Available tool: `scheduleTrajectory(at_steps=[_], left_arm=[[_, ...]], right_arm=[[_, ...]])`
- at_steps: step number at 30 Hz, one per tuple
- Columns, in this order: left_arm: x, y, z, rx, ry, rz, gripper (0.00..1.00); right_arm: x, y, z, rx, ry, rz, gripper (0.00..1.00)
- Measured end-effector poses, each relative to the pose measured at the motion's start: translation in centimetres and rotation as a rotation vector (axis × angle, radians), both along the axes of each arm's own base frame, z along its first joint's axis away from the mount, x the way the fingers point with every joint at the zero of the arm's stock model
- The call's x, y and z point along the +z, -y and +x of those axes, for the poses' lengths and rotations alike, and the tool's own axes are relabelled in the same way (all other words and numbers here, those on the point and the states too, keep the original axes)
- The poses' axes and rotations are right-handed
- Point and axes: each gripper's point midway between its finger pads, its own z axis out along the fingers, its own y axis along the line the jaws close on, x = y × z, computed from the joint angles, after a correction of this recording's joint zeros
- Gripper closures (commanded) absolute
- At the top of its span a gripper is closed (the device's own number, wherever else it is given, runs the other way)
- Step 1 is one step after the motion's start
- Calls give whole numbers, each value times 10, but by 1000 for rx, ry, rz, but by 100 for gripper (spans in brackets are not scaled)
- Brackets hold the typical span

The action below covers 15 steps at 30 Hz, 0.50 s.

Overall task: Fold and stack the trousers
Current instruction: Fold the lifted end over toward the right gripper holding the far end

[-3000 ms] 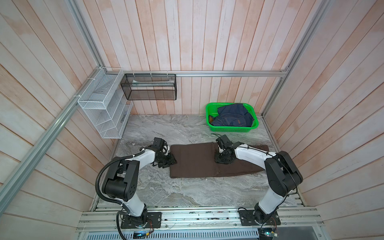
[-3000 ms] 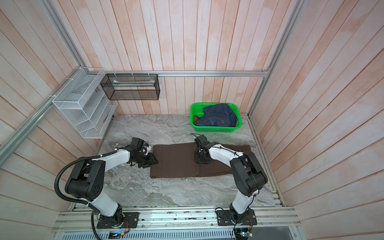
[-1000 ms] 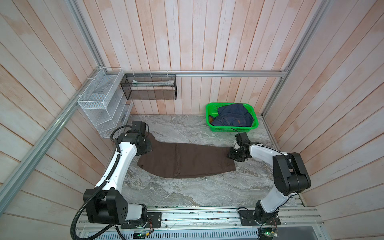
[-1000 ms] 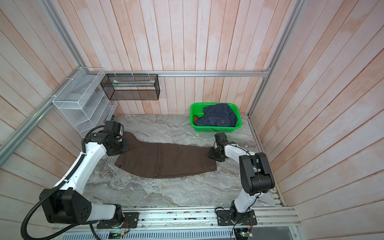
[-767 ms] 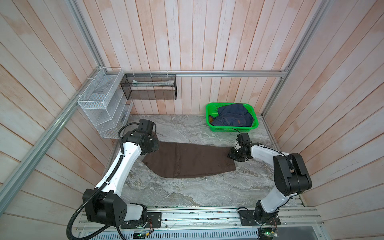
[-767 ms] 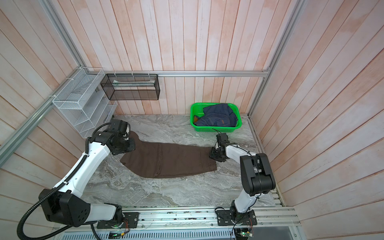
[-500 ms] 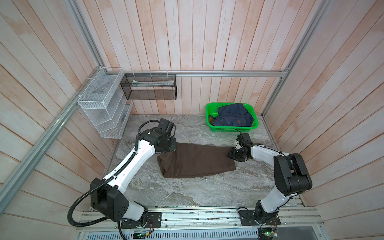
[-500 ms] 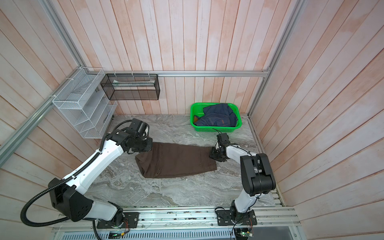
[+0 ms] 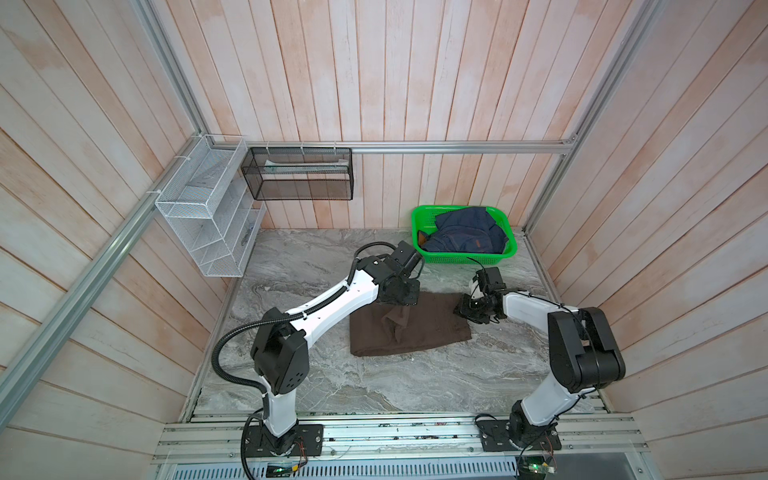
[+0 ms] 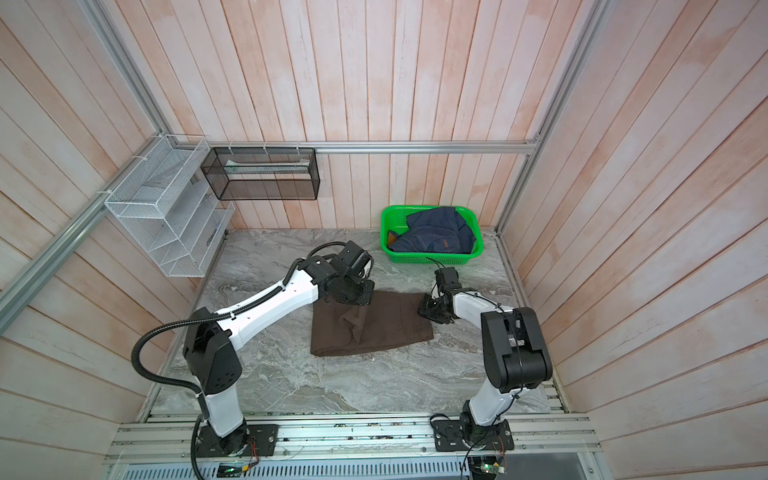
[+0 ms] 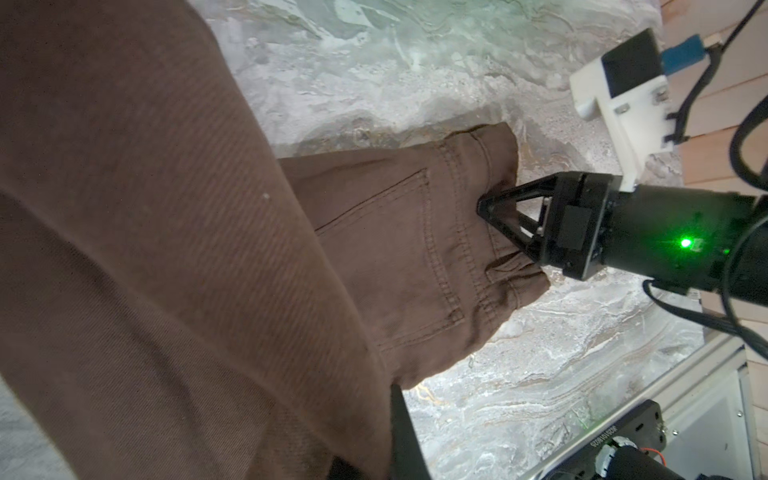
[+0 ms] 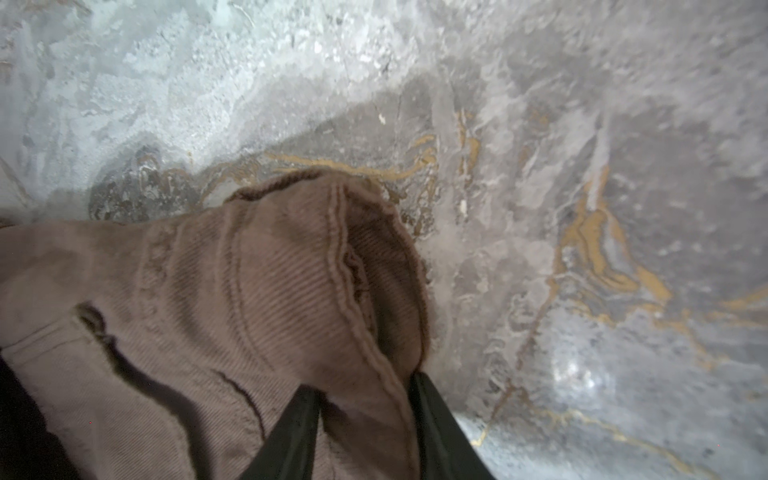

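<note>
Beneath the left pincer, the brown trousers lie folded on the marble desk. A bunched end of cloth hangs from the clenched jaws, lifted off the layer below. Opposite it, at the other end of the trousers, the right pincer sits low at the waistband. Its two black fingers stand part open on either side of a raised fold of cloth, near the back pocket. Beyond the right pincer, well apart, a green basket holds a blue denim garment.
</note>
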Motion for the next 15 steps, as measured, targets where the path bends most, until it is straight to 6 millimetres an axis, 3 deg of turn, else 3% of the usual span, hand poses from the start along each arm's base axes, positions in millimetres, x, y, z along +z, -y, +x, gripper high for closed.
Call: scheduleTrajectory(at_steps=[11,15], left_arm=[[-3,91,-6,-126,-13,-83,100],[-13,107,-8,-138,-38,-84,100]], right_arm=[[1,-3,1,6,14,50,61],[1,-3,1,4,14,61,61]])
